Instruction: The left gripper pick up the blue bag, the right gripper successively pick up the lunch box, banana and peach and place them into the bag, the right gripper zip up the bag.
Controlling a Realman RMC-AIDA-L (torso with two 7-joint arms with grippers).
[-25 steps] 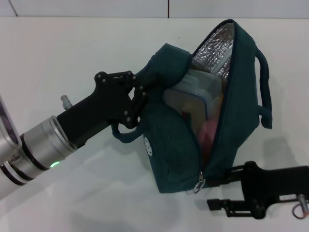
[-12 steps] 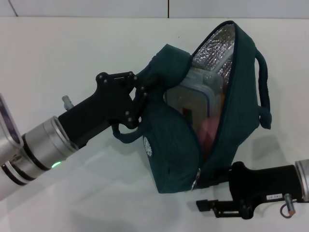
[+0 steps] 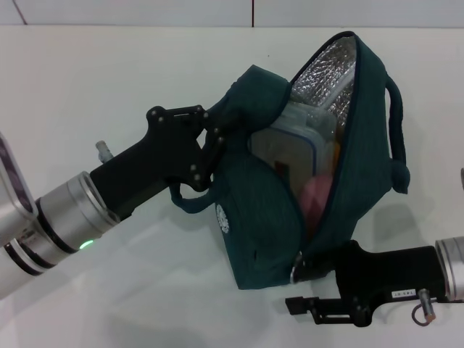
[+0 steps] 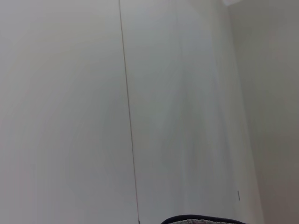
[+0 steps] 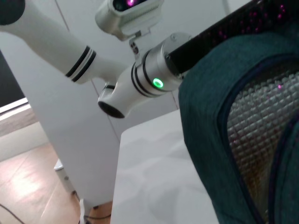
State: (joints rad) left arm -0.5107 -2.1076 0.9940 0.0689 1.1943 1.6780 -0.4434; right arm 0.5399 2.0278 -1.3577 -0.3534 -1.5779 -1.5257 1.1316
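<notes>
The blue bag (image 3: 261, 225) stands on the white table (image 3: 109, 87), its mouth open and its silver lining (image 3: 326, 72) showing. My left gripper (image 3: 217, 138) is shut on the bag's upper left flap. Inside are the clear lunch box (image 3: 290, 145), a pink peach (image 3: 315, 196) and a yellow sliver of banana (image 3: 333, 154). My right gripper (image 3: 291, 288) is at the bag's lower corner, fingers apart, with the upper finger against the zipper pull (image 3: 294, 274). The right wrist view shows the bag (image 5: 219, 121) close up.
The bag's carry handle (image 3: 397, 138) sticks out on the right side. My left arm (image 5: 154, 79) crosses the right wrist view above the table edge (image 5: 140, 140). The left wrist view shows a white wall and a strip of the bag's rim (image 4: 201, 218).
My right gripper has slid left along the bag's lower edge up to the zipper pull. The bag and my left gripper have shifted only slightly.
</notes>
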